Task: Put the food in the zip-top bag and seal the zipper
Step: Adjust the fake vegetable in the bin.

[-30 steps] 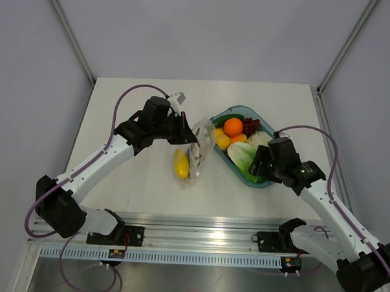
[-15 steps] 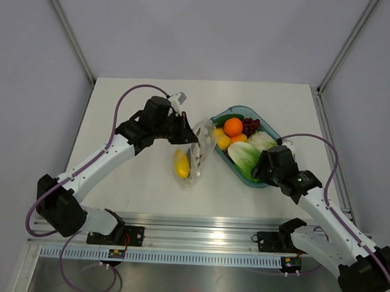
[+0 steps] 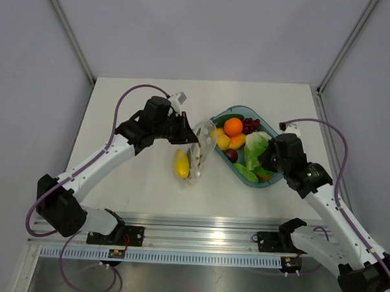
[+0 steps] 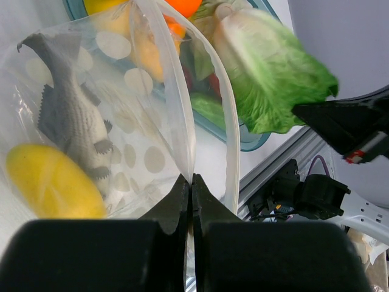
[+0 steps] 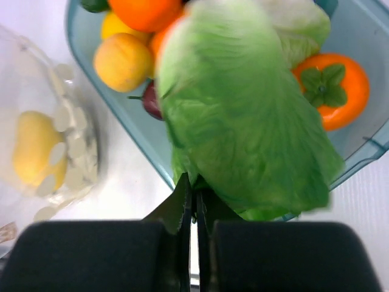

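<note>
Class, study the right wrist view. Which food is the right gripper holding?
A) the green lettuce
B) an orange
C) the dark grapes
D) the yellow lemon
A: the right gripper is shut on the lettuce, whose green leaf spreads over the teal tray.

White table [image 3: 154, 196] under zip-top bag [image 3: 200, 153] (lemon [image 3: 181, 163] inside), teal tray [image 3: 248, 109]

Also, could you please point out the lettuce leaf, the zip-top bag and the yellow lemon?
lettuce leaf [image 5: 243, 115]: right wrist view, middle of the green blade.
zip-top bag [image 4: 121, 103]: left wrist view, its clear spotted wall.
yellow lemon [image 4: 51, 182]: left wrist view, middle of its skin.
</note>
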Motion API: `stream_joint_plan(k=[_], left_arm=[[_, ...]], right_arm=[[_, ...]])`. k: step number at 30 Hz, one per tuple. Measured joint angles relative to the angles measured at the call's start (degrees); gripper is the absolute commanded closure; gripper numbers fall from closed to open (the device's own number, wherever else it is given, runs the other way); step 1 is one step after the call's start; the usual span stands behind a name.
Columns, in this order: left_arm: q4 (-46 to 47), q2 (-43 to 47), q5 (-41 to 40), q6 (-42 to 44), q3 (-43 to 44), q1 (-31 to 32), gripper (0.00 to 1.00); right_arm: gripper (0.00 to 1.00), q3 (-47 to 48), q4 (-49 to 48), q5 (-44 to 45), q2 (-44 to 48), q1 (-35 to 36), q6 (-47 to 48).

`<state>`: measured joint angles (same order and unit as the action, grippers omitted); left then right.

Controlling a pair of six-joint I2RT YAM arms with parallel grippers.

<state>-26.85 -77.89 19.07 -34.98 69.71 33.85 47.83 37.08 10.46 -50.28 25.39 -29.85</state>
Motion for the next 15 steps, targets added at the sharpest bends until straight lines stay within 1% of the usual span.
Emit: stream_joint_plan(k=[3, 9, 12, 15], left_arm=[[0.0, -0.02, 0.0, 0.0, 0.0, 0.0, 1.0], [0.0, -0.13, 0.02, 0.0, 0.0, 0.0, 1.0], [-0.02, -0.33, 0.04, 0.0, 0.0, 0.0, 1.0], [0.0, -0.33, 0.09, 0.0, 0.0, 0.0, 1.0]], right_arm=[[1.0, 7.65, 3.82, -1.64, -2.21, 0.0, 3.28], [1.0, 18.64, 13.66, -4.35, -7.17, 0.0, 8.39], [1.0, 21.75, 18.38, -6.01, -10.08, 0.0, 10.32], [1.0, 22.8, 22.18, -7.61, -12.92, 0.0, 12.37]])
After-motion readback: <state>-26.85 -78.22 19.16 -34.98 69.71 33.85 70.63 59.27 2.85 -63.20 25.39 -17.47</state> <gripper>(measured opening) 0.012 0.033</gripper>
